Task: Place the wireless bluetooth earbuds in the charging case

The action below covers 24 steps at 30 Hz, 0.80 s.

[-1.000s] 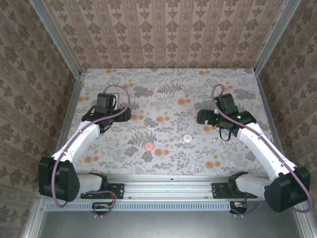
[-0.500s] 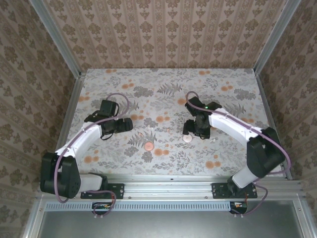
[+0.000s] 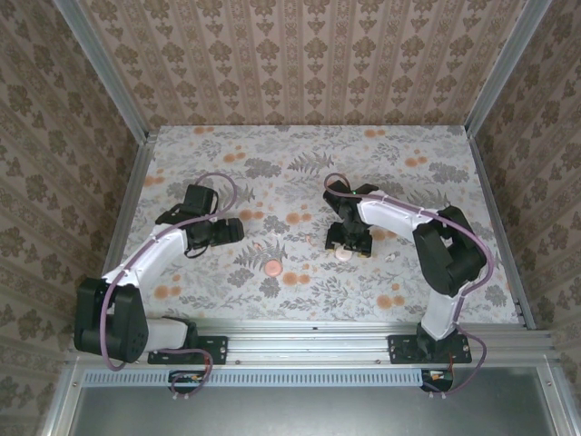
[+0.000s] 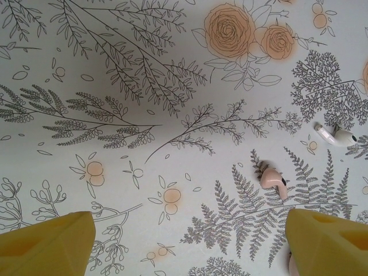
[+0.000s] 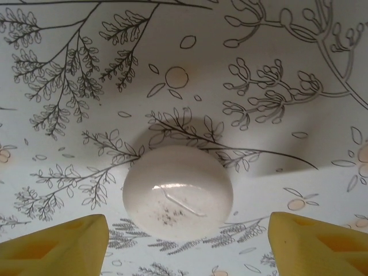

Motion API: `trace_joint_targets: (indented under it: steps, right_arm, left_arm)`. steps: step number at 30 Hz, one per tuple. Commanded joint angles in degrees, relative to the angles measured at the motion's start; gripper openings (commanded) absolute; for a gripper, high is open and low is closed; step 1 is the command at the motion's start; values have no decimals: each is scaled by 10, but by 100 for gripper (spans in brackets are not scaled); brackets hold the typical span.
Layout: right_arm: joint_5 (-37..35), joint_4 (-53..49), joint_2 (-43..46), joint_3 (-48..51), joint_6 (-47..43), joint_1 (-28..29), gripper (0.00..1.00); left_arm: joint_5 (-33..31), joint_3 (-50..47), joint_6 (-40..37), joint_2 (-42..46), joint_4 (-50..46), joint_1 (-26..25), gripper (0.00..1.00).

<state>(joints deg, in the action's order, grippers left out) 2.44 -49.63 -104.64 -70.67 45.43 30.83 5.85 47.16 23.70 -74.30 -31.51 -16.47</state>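
Two round charging cases lie closed. The paler case (image 5: 178, 192) is a glossy dome on the cloth, just ahead of my right gripper (image 5: 187, 247), whose yellow fingers stand apart on either side without touching it. In the top view that gripper (image 3: 349, 242) hovers over this case (image 3: 344, 255), and the darker pink case (image 3: 271, 267) lies to its left. My left gripper (image 4: 187, 247) is open over bare cloth. A white earbud (image 4: 336, 136) and a pinkish earbud (image 4: 273, 178) lie ahead of it to the right.
The table wears a floral cloth with printed orange blotches (image 3: 297, 218). A tiny white piece (image 3: 390, 257) lies right of the right gripper. Patterned walls and metal rails (image 3: 136, 195) close in the table on three sides.
The right arm has swung left and come down over the paler case, its jaws narrowing somewhat. The left gripper came down and slightly toward the front early on, then stayed still.
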Motion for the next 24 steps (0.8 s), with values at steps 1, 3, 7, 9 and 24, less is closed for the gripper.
trace_joint_targets:
  steps: [1, 3, 7, 9, 24]
  right_arm:
    - [13, 1, -24, -21, 7, 3, 73]
    - [13, 1, -36, -27, 5, 3, 72]
    - [10, -1, -52, -32, 1, 3, 68]
    - [6, -2, -58, -32, -1, 3, 65]
    - [-27, 46, -3, 0, -8, 3, 45]
  left_arm:
    - [2, -11, 10, -6, -10, -1, 87]
    - [1, -11, 12, -7, -10, -1, 87]
    - [2, -12, 13, -8, -10, -1, 87]
    - [2, -13, 14, -9, -10, -1, 87]
    - [32, -24, 9, 4, 6, -3, 83]
